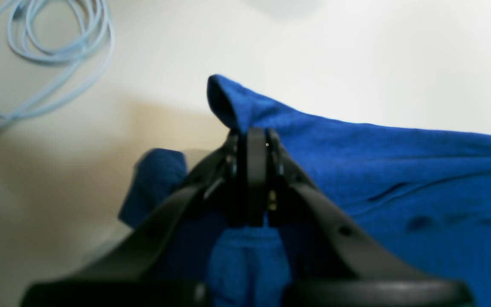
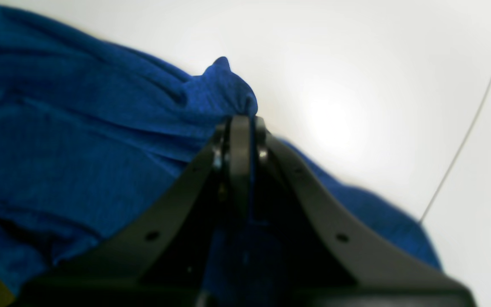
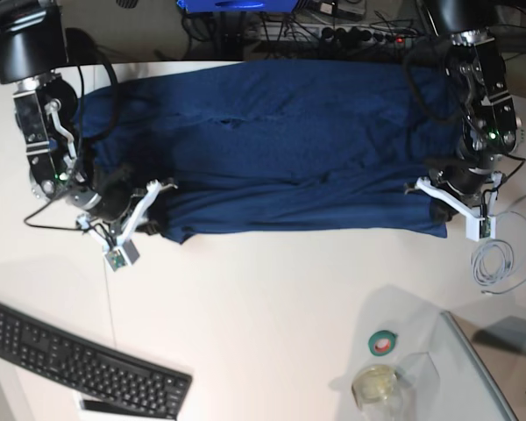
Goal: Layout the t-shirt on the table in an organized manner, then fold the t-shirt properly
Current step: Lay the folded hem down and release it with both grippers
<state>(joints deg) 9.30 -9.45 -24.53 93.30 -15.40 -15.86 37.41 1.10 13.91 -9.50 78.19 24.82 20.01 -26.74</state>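
The dark blue t-shirt lies spread widthwise across the far half of the white table, its near hem bunched and wrinkled. My left gripper stands at the shirt's near right corner. In the left wrist view it is shut on a pinch of the blue fabric, and a small fold sticks up past the tips. My right gripper is at the near left corner. The right wrist view shows it shut on a bunched fold of the shirt.
A black keyboard lies at the near left. A green tape roll and a glass of yellowish liquid sit near the front right, beside a clear panel. A pale blue cable coil lies right of my left gripper.
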